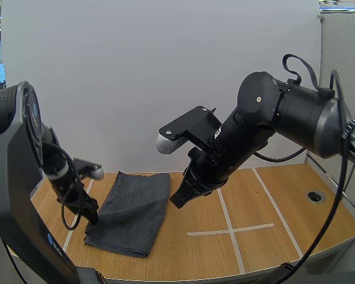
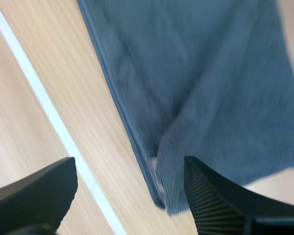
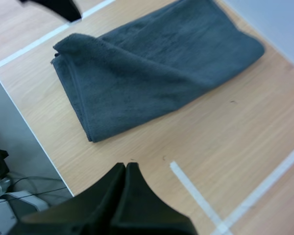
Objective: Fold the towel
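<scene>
Towel (image 1: 133,210) — dark grey, folded over — is lying on the left part of the wooden table (image 1: 254,251), beside a white tape line (image 2: 49,112). The left gripper (image 2: 130,169) is hovering at its near left corner, fingers standing wide apart. The right gripper (image 1: 177,203) is hanging above bare wood just right of the towel — fingers pressed together, gripping nothing.

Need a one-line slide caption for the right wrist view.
Right gripper, jaws shut, hovers above the wooden table beside the folded grey towel.
</scene>
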`<action>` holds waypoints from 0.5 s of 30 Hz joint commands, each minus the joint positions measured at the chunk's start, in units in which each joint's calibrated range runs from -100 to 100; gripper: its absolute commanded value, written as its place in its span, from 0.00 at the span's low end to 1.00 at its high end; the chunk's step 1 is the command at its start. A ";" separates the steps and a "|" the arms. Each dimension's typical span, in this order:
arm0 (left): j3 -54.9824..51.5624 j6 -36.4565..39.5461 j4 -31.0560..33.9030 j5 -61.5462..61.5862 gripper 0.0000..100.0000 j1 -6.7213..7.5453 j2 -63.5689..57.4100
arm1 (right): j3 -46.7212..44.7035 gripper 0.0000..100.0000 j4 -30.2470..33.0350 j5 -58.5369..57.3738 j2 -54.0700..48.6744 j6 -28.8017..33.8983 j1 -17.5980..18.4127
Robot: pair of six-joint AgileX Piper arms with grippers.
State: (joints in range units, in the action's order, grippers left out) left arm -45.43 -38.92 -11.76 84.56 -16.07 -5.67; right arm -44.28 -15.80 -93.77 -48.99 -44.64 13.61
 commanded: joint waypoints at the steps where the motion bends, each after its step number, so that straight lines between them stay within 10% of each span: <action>1: 13.79 -1.88 -9.52 9.42 1.00 -0.02 -3.74 | -0.16 0.00 -7.96 3.92 11.56 -4.28 -0.23; 15: 24.51 -3.55 -19.86 13.24 1.00 0.12 11.93 | -0.16 0.00 -20.08 12.59 31.57 -13.95 0.38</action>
State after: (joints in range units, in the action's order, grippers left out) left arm -26.97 -41.86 -25.08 94.15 -16.07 -6.04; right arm -44.28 -27.78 -87.74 -29.83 -50.57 13.61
